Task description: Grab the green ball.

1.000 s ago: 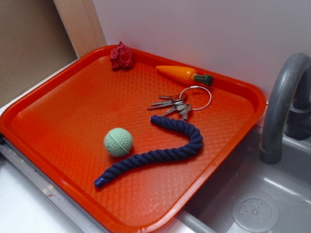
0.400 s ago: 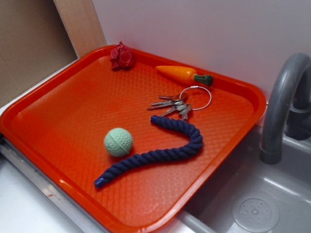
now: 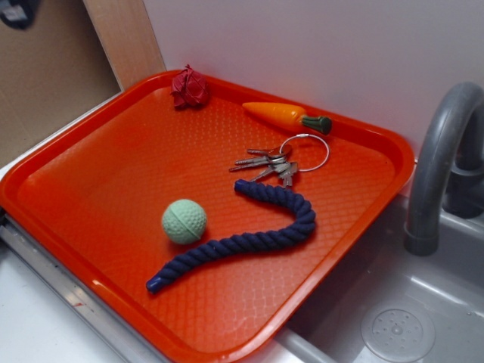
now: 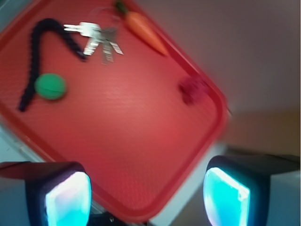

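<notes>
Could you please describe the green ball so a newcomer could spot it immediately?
Find the orange tray beside the sink. Near its front, the green ball lies just beside the curved blue rope. It is the only round, pale mint, dimpled item there.

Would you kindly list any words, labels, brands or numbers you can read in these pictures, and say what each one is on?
None can be read.
The orange tray, green ball, blue rope, toy carrot and red fabric wad carry no visible print.
Any stamping on the keys is too small to read.
</notes>
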Available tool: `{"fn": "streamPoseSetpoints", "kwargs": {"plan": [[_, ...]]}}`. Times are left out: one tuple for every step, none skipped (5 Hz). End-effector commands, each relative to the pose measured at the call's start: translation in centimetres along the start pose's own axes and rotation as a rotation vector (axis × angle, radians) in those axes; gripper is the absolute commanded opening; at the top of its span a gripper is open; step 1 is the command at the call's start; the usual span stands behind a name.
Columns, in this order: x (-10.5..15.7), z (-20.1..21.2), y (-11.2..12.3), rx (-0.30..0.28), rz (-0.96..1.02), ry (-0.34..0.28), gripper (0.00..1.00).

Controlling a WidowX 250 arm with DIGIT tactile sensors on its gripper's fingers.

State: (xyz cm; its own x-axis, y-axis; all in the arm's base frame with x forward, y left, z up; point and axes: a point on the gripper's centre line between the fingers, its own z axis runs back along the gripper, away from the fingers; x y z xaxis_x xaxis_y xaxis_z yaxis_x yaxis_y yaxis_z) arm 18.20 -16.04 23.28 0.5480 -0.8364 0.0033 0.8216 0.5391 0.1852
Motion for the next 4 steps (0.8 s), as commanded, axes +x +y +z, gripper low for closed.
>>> {"fn": "streamPoseSetpoints", "kwargs": {"plan": [[3.5, -2.4, -6.2, -0.148, -0.511, -0.124, 1.0], [3.6, -5.1, -7.7, -0.23, -0.77, -0.057, 1.0], [4.4, -7.6, -9.2, -0.291, -0.983, -0.048, 1.0], [4.8, -9.0, -10.1, -0.324, -0.98, -0.016, 1.0]]}}
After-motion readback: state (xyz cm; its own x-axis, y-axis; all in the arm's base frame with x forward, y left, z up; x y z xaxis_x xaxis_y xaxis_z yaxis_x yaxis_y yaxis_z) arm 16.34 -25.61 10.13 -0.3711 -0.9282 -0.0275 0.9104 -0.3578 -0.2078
